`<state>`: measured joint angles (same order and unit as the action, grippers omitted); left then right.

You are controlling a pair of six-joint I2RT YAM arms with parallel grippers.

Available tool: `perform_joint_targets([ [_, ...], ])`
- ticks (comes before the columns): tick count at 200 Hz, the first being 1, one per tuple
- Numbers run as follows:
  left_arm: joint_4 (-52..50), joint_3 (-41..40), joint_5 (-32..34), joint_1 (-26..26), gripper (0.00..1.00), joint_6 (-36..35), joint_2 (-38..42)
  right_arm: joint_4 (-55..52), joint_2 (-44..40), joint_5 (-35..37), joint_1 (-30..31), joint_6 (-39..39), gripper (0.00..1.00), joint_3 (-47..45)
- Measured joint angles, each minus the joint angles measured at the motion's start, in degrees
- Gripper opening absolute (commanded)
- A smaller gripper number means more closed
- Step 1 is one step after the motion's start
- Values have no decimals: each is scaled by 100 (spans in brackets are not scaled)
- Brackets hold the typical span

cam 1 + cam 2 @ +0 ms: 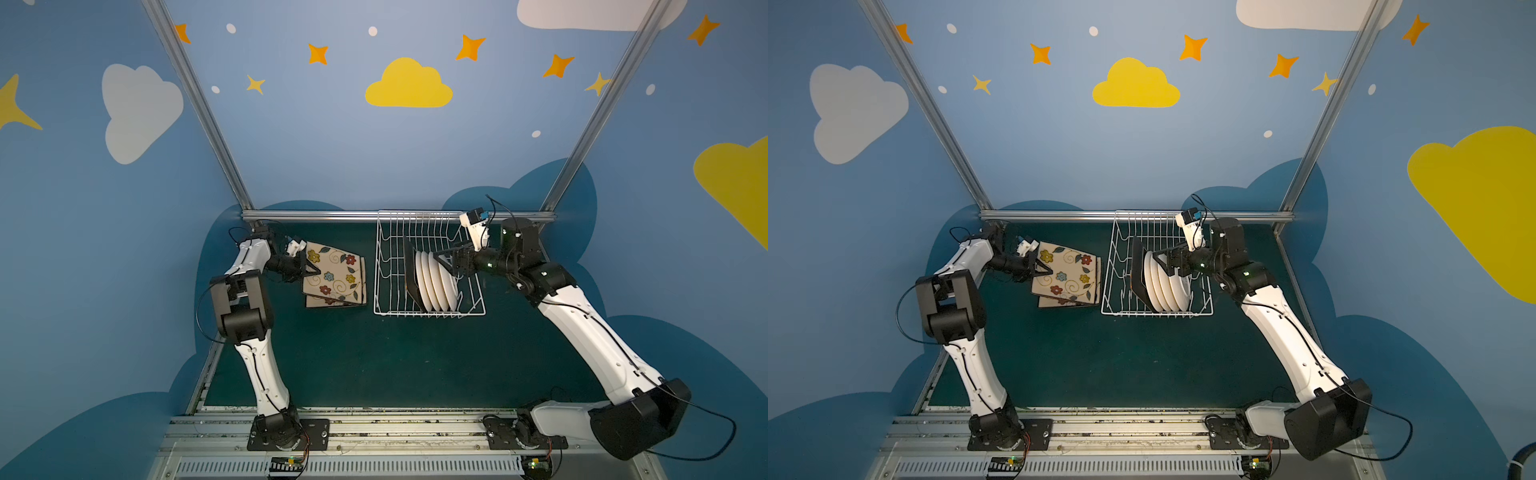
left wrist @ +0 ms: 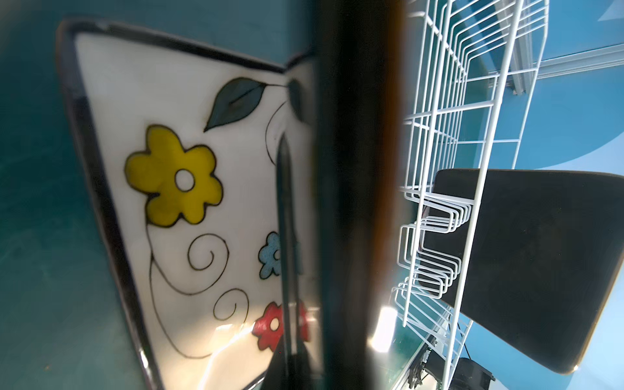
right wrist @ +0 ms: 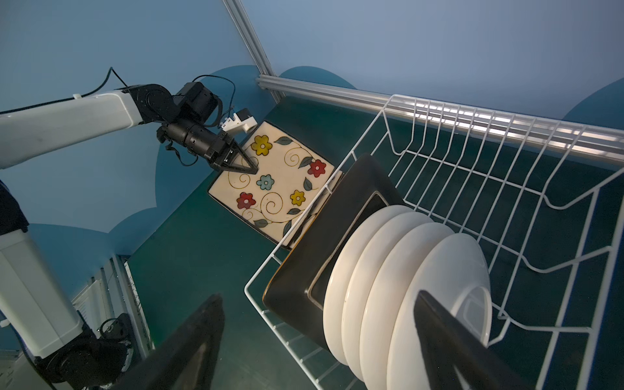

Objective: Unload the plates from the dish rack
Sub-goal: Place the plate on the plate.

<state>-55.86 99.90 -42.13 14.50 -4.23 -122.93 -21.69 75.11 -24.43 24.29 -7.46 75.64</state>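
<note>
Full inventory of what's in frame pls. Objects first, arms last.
dish rack: one, white wire, far side of the table, right of centre.
round plates: four, white, standing on edge in the dish rack.
racked square plate: one, black back showing, on edge in the dish rack beside the round plates.
top square plate: one, cream with flowers, tilted on the pile left of the dish rack.
lower square plates: at least one, same pattern, flat on the table under it; exact count unclear.
table: one, dark green.
back rail: one, silver, along the table's far edge.
left gripper: one, black, shut on the top square plate's edge.
right gripper: one, black, open, over the round plates.
</note>
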Motion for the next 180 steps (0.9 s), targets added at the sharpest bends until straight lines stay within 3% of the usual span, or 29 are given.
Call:
perform_joint_targets([
  [96, 46, 162, -369, 46, 3, 96, -424, -2, -2, 9, 35, 0, 88, 0],
  [180, 70, 190, -450, 120, 22, 109, -472, -2, -2, 4, 61, 2, 88, 0],
])
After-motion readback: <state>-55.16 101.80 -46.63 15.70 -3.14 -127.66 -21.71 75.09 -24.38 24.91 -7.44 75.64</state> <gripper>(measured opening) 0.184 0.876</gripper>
